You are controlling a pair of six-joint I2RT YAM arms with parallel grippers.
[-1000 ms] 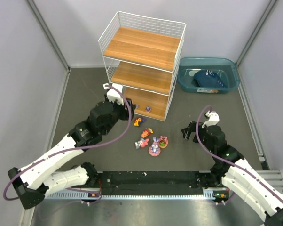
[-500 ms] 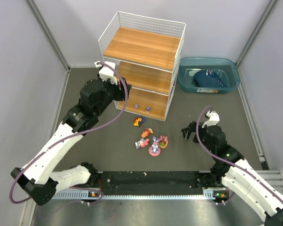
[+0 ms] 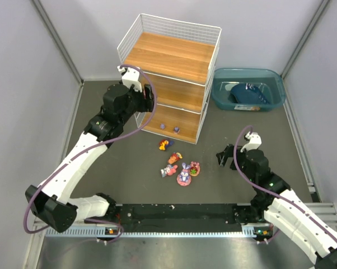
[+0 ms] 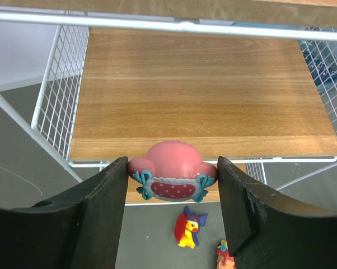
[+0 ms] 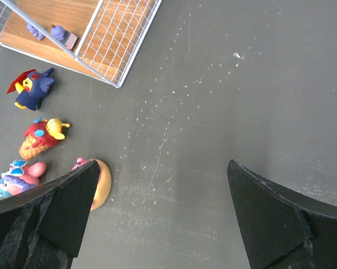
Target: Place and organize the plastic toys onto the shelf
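The white wire shelf [image 3: 169, 56] with three wooden tiers stands at the back. My left gripper [image 3: 148, 104] is shut on a pink toy [image 4: 172, 171] with a dotted bow band, held just in front of the middle tier's front edge [image 4: 202, 95]. Several toys lie on the floor before the shelf: a yellow and blue one [image 3: 164, 144], a red one [image 3: 174, 158], a pink one [image 3: 168, 170] and a bunny-eared one [image 3: 184, 176]. Two small purple toys [image 3: 162, 126] stand on the bottom tier. My right gripper [image 3: 225, 157] is open and empty, right of the floor toys [image 5: 42, 137].
A teal bin [image 3: 219, 92] holding a dark blue object stands right of the shelf. Grey walls close in the left and right sides. Bare dark floor [image 5: 213, 112] lies under my right gripper.
My left arm has risen and moved back, from near the bottom tier to the front of the middle tier, carrying the pink toy. The right arm has not moved.
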